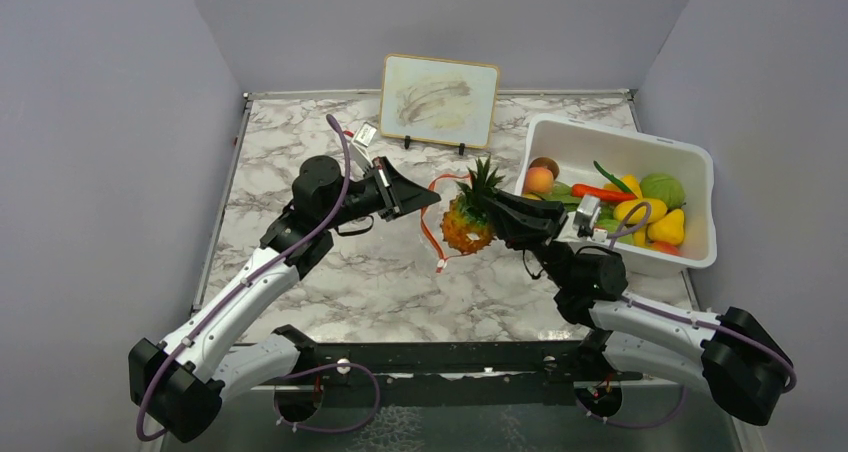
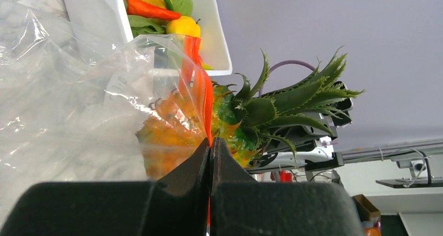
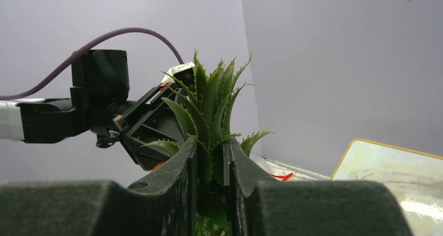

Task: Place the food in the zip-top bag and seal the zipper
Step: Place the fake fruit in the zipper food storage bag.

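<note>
The spiky orange pineapple (image 1: 466, 226) hangs above the table's middle. My right gripper (image 1: 497, 204) is shut on its green crown (image 3: 211, 103), leaves pinched between the fingers (image 3: 210, 142). The clear zip-top bag (image 2: 73, 100) hangs from my left gripper (image 1: 428, 198), which is shut on the red-orange zipper (image 2: 201, 84) at the bag's mouth (image 2: 211, 140). In the left wrist view the pineapple's body (image 2: 167, 129) shows through the plastic, while its crown (image 2: 277, 105) sticks out past the strip. More food (image 1: 640, 207) lies in the white bin.
The white bin (image 1: 560, 124) stands at the right with peppers, a red chili (image 1: 600, 192) and round fruit (image 1: 539, 180). A small framed board (image 1: 440, 99) leans at the back. Grey walls enclose the marble table (image 1: 300, 152).
</note>
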`<state>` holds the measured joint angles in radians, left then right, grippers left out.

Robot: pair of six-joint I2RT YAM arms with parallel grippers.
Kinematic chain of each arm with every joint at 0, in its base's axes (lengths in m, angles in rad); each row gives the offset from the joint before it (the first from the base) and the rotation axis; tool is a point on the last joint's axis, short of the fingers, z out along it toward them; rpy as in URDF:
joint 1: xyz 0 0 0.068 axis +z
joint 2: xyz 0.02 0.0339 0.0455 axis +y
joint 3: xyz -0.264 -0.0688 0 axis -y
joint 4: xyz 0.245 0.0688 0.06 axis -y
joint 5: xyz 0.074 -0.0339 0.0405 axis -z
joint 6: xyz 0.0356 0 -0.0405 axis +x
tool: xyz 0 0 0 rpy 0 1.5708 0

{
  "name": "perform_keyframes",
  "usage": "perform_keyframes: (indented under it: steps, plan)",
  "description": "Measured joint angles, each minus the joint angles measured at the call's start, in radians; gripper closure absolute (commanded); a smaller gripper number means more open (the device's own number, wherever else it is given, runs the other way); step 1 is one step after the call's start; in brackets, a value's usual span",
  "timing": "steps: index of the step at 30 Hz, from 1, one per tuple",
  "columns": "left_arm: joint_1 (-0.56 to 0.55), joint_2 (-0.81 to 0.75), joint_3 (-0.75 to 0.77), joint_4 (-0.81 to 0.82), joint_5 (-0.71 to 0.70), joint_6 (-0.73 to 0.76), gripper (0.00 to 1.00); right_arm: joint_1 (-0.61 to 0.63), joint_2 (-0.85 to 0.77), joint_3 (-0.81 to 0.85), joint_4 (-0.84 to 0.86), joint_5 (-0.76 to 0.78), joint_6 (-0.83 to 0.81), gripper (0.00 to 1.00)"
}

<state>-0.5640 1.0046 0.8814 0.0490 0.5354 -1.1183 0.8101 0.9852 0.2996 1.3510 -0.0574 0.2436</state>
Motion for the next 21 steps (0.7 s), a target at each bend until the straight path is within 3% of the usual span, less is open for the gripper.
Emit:
perform_keyframes:
  steps: [5,15,21]
  plan:
    - [0.002,-0.001,-0.005,0.007,0.003,-0.003,1.0,0.001,0.018,0.051,-0.018,0.024,0.02,0.85]
    - [0.024,-0.003,-0.132,0.125,-0.003,-0.152,1.0,0.001,0.215,0.164,0.095,0.174,0.076,0.86]
    - [0.025,-0.003,-0.132,0.159,0.0,-0.217,1.0,0.001,0.238,0.107,0.102,0.149,0.072,0.85]
